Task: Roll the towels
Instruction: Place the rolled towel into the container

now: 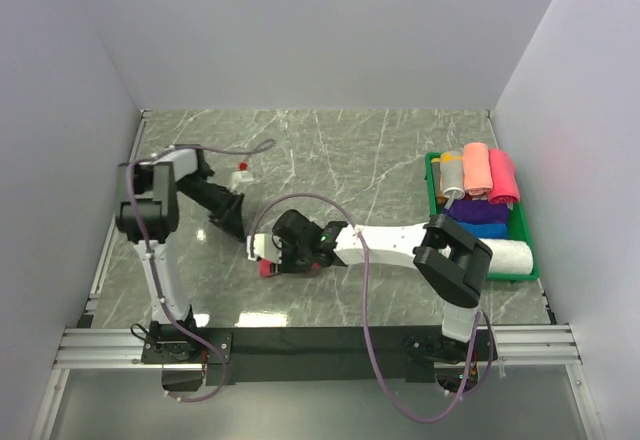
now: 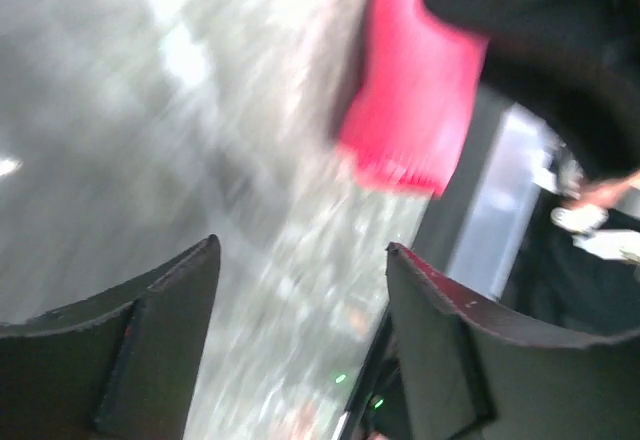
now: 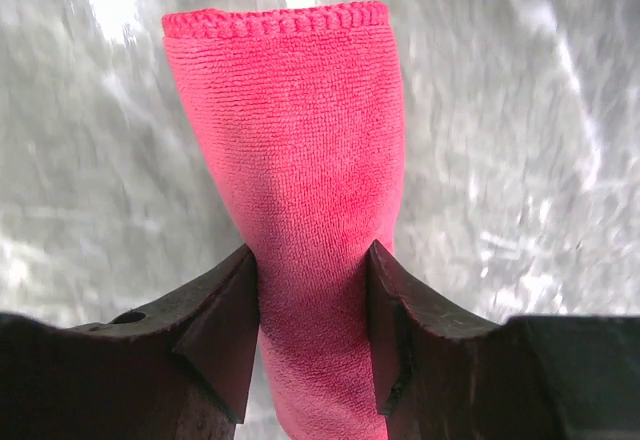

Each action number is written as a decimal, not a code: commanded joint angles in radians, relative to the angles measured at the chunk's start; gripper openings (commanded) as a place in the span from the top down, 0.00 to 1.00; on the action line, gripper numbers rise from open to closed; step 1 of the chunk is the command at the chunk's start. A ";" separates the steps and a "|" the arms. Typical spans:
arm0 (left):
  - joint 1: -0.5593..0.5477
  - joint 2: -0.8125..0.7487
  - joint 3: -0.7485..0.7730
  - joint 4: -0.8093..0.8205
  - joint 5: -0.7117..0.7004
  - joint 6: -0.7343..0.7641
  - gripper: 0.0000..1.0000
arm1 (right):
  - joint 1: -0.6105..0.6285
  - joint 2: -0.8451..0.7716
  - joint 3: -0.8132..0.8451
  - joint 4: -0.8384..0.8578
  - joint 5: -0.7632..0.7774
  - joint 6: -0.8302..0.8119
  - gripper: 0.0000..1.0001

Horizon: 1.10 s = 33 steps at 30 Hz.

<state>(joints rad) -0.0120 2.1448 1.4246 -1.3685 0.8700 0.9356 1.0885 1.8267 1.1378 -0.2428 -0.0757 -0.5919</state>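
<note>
A crimson-red towel [image 3: 300, 140], rolled into a thick tube, lies on the marble table [image 1: 330, 150]. My right gripper [image 3: 310, 305] is shut on it, one finger pressing each side of the roll. From above, only a red end of the towel [image 1: 268, 268] shows under the right gripper [image 1: 268, 257], near the table's middle front. My left gripper [image 1: 232, 220] hangs just up and left of it, jaws apart and nothing between them. In the blurred left wrist view the left gripper [image 2: 300, 270] is open, and the red towel [image 2: 410, 100] lies ahead of it, apart from its fingers.
A green tray [image 1: 431, 182] stands at the right edge. It holds rolled towels: salmon [image 1: 476, 165], pink [image 1: 503, 175], blue [image 1: 480, 218] and white [image 1: 510, 255]. White walls close the table on three sides. A cable loops over the right arm [image 1: 390, 243].
</note>
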 commanded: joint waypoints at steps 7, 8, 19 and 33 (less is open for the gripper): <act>0.038 -0.261 0.089 0.000 -0.075 0.097 0.10 | -0.199 -0.214 0.073 -0.378 -0.150 -0.066 1.00; 0.032 -0.264 0.112 0.000 -0.069 0.086 0.05 | -0.219 -0.240 0.076 -0.416 -0.162 -0.086 1.00; -0.108 -0.304 0.220 0.002 0.037 0.034 0.01 | -0.683 -0.639 0.048 -0.732 -0.128 -0.429 1.00; -0.177 -0.276 0.206 0.002 0.103 0.025 0.01 | -1.442 -0.654 -0.075 -0.825 -0.211 -1.013 1.00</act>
<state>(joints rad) -0.1871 1.8874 1.6104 -1.3430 0.9272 0.9546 -0.2867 1.1187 1.0580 -1.0504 -0.2348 -1.4513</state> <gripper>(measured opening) 0.994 0.443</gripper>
